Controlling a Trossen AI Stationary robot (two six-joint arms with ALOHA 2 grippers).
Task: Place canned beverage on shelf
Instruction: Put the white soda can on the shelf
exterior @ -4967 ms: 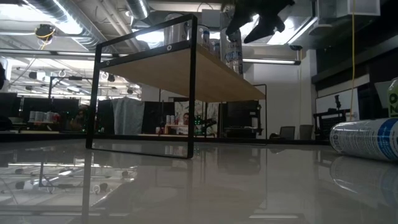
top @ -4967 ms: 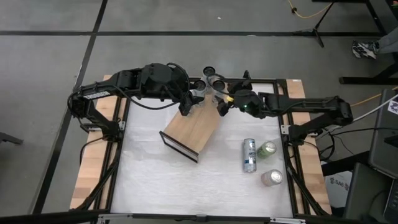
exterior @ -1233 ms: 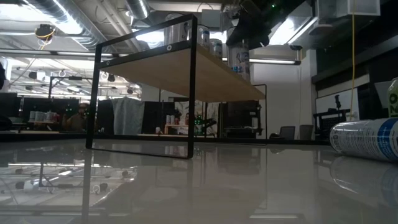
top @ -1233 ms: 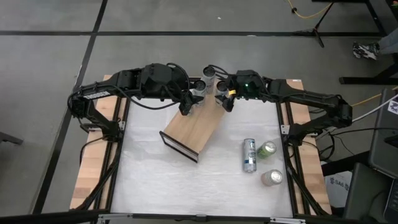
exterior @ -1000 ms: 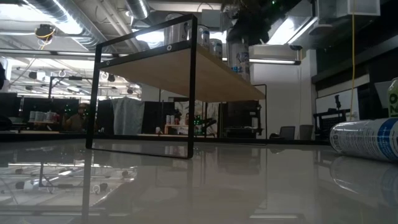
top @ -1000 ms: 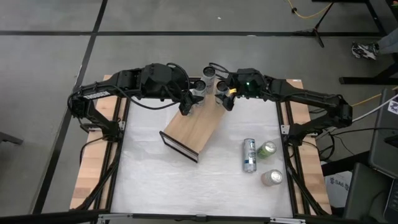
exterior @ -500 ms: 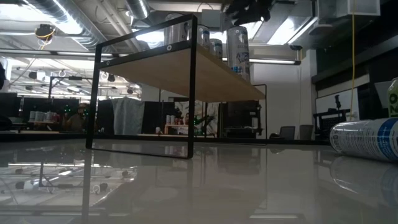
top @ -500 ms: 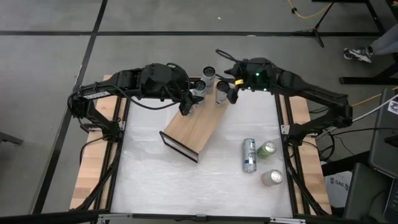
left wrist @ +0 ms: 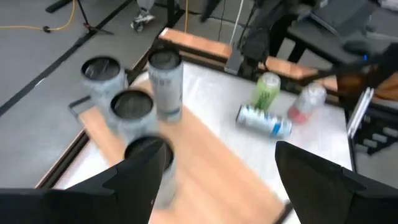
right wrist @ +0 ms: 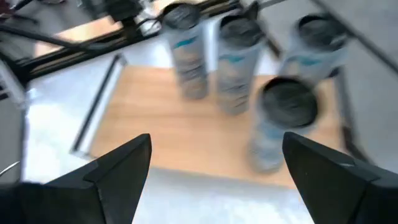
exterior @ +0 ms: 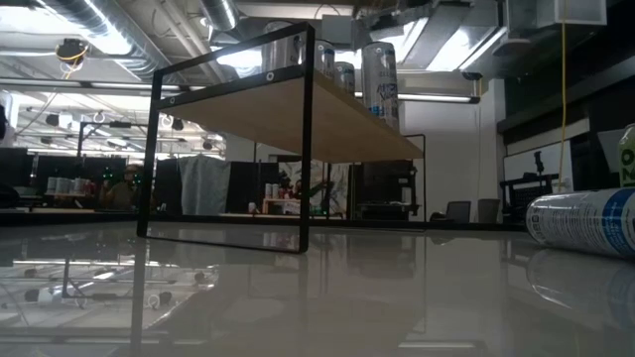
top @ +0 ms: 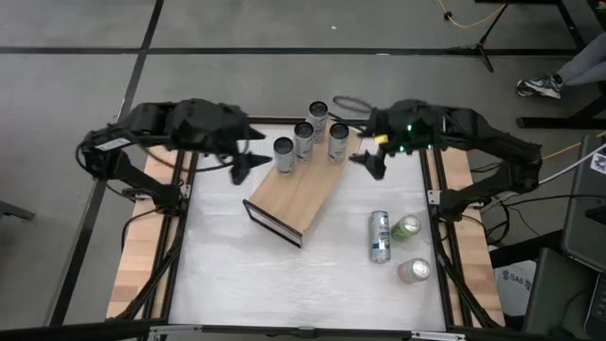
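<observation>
Both grippers, left [top: 239,169] and right [top: 371,163], have backed off the shelf [top: 294,199], fingers spread and empty. Four cans [top: 305,138] stand there between them; three more [top: 397,244] wait on the table.

The white table [top: 284,275] stands on a grey floor [top: 57,95] crossed by dark lines [top: 284,50], with a light wooden plank [top: 137,256] along its edge at about 8 o'clock. From the table's middle, a yellow cable [top: 469,19] and a black stand's legs [top: 488,43] lie at 1 o'clock, and a person's shoe [top: 532,87] shows at 2 o'clock. In the low view, ceiling ducts [exterior: 99,20] run overhead and office chairs [exterior: 471,210] stand in the room behind.
</observation>
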